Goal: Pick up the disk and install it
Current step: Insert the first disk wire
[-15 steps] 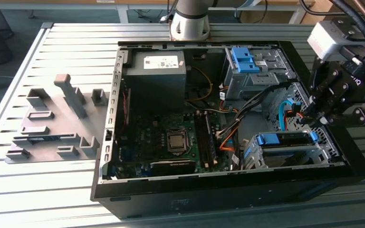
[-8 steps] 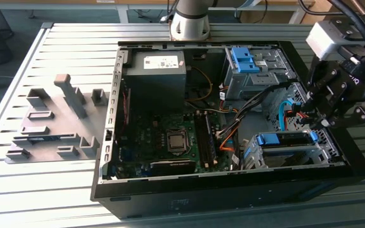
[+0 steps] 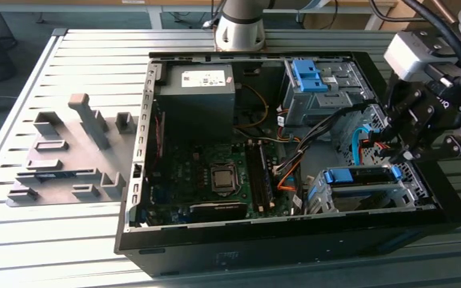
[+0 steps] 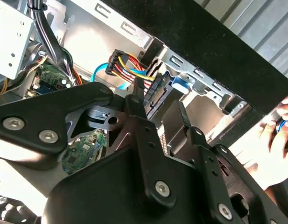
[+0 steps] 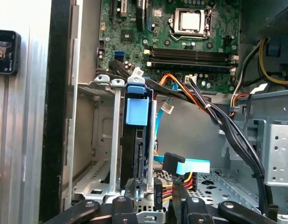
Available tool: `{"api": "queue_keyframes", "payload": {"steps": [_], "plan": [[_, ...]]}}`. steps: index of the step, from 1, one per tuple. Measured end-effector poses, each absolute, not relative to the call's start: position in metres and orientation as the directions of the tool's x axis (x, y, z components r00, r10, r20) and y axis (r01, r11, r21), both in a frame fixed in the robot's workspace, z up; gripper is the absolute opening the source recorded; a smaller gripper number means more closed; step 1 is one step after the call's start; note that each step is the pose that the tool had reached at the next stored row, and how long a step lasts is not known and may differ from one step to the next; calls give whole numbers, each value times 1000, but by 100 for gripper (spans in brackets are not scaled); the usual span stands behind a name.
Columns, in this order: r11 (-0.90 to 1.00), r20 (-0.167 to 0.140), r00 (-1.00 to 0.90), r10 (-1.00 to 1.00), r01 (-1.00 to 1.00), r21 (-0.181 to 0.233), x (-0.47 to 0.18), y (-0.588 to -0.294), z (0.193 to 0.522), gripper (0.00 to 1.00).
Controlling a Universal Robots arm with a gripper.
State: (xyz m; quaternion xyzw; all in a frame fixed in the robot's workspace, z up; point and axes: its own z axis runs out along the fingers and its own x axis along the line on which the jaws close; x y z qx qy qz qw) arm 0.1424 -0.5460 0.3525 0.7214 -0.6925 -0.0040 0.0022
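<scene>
The disk [image 3: 359, 177], in its blue carrier frame, stands on edge in the metal drive cage [image 3: 410, 186] at the near corner of the open computer case on the exterior view's right. The first wrist view has it edge-on, the disk [image 5: 136, 144] sitting in the cage slot with its blue tab toward the motherboard. My gripper [image 3: 403, 155] hangs just above the cage's far end. It is open, its black fingers [image 4: 144, 116] spread at the disk's rear end among the cable plugs. My gripper [image 5: 153, 199] holds nothing.
A plug with red, yellow and black wires [image 4: 127, 63] and a blue flat cable [image 5: 193, 165] hang close to the fingers. The grey power supply [image 3: 197, 90], a second cage with a blue latch [image 3: 307, 75] and the motherboard [image 3: 214, 174] fill the case. Grey fixtures [image 3: 70, 150] stand on the table. A person's hand [image 4: 279, 126] is outside the case wall.
</scene>
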Motion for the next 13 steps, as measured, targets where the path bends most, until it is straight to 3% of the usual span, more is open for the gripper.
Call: {"api": "queue_keyframes", "payload": {"steps": [5, 6, 11, 12, 13], "plan": [[-41, -3, 41, -999, -999, 16, 143, -545, 347, 42], [-41, -3, 41, -999, -999, 16, 143, -545, 348, 35], [-41, -3, 41, -999, -999, 16, 143, -544, 347, 34], [-41, -3, 41, -999, -999, 16, 143, -544, 347, 27], [-41, -3, 41, -999, -999, 16, 143, -544, 347, 27]]}}
